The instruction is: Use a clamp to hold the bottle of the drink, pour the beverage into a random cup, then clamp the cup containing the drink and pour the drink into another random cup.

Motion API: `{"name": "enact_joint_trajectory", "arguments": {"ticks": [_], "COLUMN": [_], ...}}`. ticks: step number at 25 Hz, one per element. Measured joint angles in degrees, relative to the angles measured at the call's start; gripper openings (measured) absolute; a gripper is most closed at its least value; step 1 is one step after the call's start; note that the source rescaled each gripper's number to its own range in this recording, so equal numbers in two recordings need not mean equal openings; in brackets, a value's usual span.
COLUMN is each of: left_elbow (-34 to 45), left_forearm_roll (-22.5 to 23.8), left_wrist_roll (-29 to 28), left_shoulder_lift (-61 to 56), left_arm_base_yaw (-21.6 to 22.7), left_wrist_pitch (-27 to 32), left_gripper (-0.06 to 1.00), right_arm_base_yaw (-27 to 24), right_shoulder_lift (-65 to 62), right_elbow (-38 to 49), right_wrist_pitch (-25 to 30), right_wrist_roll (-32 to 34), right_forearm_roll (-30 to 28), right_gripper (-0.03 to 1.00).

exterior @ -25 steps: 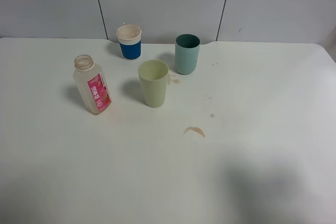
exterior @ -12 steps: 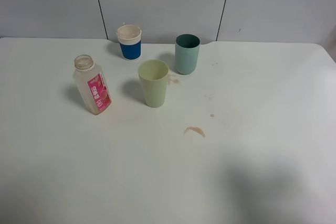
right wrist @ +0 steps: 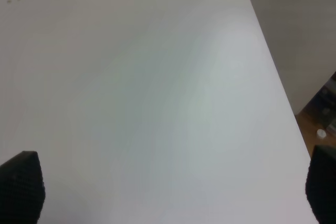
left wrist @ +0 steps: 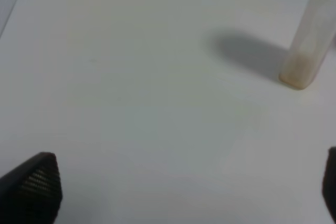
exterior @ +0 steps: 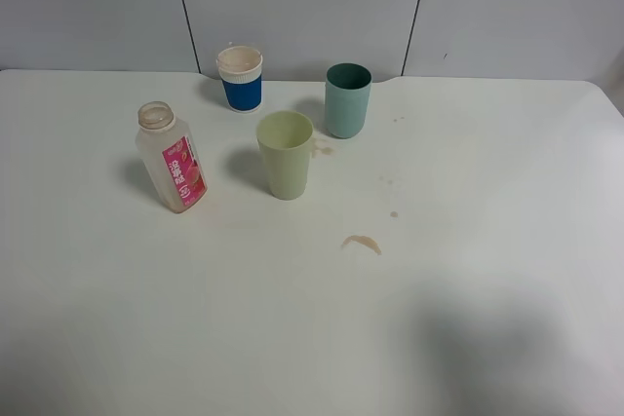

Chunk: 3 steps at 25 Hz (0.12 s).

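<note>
- Standing upright toward the far left of the white bench (exterior: 468, 319) is the bottle (exterior: 174, 159), cap off, pink label facing the camera, leaning slightly in the high view's perspective.
- Sitting just right of the bottle, with a clear gap between them, is the pale yellow-green cup (exterior: 285, 154), open mouth up.
- Standing behind and to the right of that cup, near it but not touching, is the teal cup (exterior: 347, 100).
- Resting closest to the back wall (exterior: 292, 7), behind the gap between bottle and yellow-green cup, is the blue-banded paper cup (exterior: 240, 78).
- Lying on the bench right of and nearer than the cups are a few brown stains, the largest a curved smear (exterior: 362, 242).
- Stretching bare is the whole near half of the bench and its right side, leaving wide room for approach from the front; neither arm is showing in the high view.
- Hovering over bare bench, the left tool (left wrist: 178, 192) is spread wide and gripping nothing; its dark fingertips (left wrist: 37, 182) are sitting at opposite margins of the wrist view, with the bottle's base (left wrist: 304, 66) well ahead.
- Hanging near the bench's right edge (right wrist: 273, 77), the right tool (right wrist: 173, 192) is also spread wide and empty, with floor showing beyond the edge.
</note>
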Motion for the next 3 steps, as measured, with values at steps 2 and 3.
{"name": "enact_joint_trajectory", "arguments": {"ticks": [2,3], "left_elbow": [0.00,0.00], "left_forearm_roll": [0.00,0.00], "left_wrist_roll": [0.00,0.00], "left_shoulder_lift": [0.00,0.00], "left_arm_base_yaw": [0.00,0.00], "left_wrist_pitch": [0.00,0.00], "left_gripper": [1.00,1.00], "right_arm_base_yaw": [0.27,0.33], "right_shoulder_lift": [0.00,0.00], "right_elbow": [0.00,0.00], "right_wrist_pitch": [0.00,0.00], "right_wrist_roll": [0.00,0.00], "right_forearm_roll": [0.00,0.00], "right_gripper": [1.00,1.00]}}
